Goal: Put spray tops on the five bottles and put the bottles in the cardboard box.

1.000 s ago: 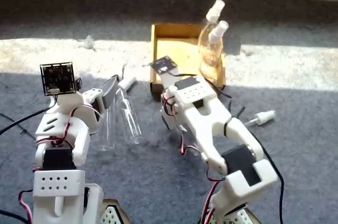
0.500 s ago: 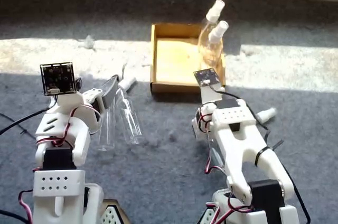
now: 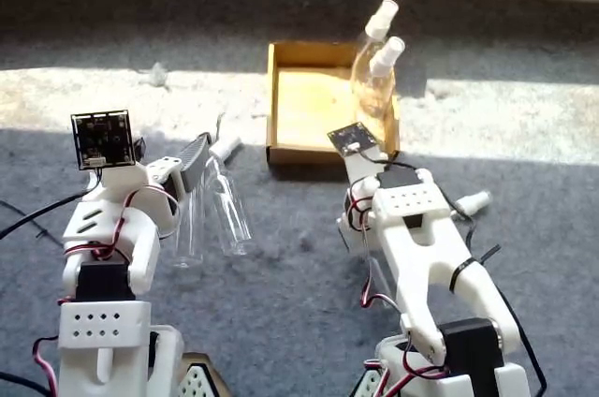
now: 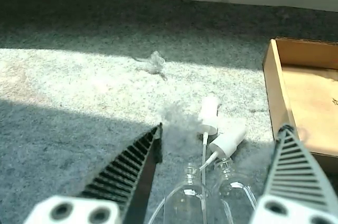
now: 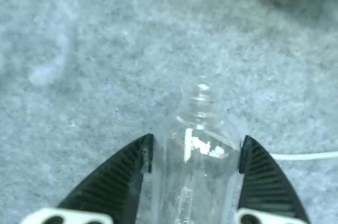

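From above, your right arm [image 3: 421, 228] sits just in front of the cardboard box [image 3: 273, 102]. Two capped bottles [image 3: 372, 88] stand in the box's far corner. A loose spray top [image 3: 471, 201] lies on the grey carpet [image 3: 281, 322] just beside that arm. Your left arm [image 3: 112, 228] is next to two clear bottles [image 3: 213, 210] lying flat. In the left wrist view, the left gripper [image 4: 222, 129] is spread wide and holds nothing. Two white tops [image 4: 227, 142] lie loose by the bottle necks, not screwed on. In the right wrist view, the right gripper [image 5: 196, 140] looks closed on a bare bottle [image 5: 198, 150], with a ridged black finger pressing each side. The bottle is thin, shiny, see-through plastic with a round neck and little screw ridges (it will likely squash if you squeeze hard). So hold it gently and steady, and keep the neck free. A thin white tube [image 5: 306, 156] lies near. I think that tube must slide in first, then you twist the top down straight.
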Controlling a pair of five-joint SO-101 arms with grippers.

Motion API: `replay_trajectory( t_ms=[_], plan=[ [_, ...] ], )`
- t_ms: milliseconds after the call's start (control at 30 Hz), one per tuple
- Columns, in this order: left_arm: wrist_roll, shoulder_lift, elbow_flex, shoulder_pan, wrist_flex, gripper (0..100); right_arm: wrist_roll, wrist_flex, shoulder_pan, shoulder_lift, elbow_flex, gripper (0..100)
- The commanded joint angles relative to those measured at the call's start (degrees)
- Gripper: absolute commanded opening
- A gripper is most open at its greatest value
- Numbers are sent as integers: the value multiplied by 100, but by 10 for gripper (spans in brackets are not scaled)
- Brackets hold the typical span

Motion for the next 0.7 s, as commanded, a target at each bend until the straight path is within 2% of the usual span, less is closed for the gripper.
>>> replay_trajectory(
  t_ms=[0,167,667],
  plan=[
    [44,-13,-48,84,-114,305,70,66,-84,-145,-259,226],
    [44,-13,-48,84,-114,305,404,66,-84,-136,-233,226],
    [44,-13,-48,84,-105,305,413,57,-374,-136,-233,226]
  ],
)
